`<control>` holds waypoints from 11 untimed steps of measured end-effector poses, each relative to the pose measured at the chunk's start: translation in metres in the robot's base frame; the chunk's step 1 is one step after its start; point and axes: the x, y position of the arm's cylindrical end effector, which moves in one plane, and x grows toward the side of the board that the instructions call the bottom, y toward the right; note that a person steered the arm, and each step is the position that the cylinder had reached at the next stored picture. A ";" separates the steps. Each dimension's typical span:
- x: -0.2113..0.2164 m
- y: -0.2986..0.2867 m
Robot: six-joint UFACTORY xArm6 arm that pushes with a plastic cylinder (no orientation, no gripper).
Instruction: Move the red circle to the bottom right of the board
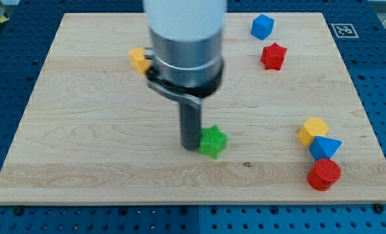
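Note:
The red circle (324,174) lies near the board's bottom right, touching a blue triangle (324,147) just above it. A yellow hexagon-like block (312,130) sits above the triangle. My tip (191,145) is at the board's middle, far to the view's left of the red circle. It touches the left side of a green star (212,141).
A red star (273,56) and a blue cube-like block (262,26) lie at the view's top right. A yellow block (139,59) is partly hidden behind the arm at the top left. The wooden board (82,143) ends close below the red circle.

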 end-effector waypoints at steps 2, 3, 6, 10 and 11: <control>0.030 0.077; 0.032 0.072; 0.060 0.152; 0.075 0.170; 0.075 0.125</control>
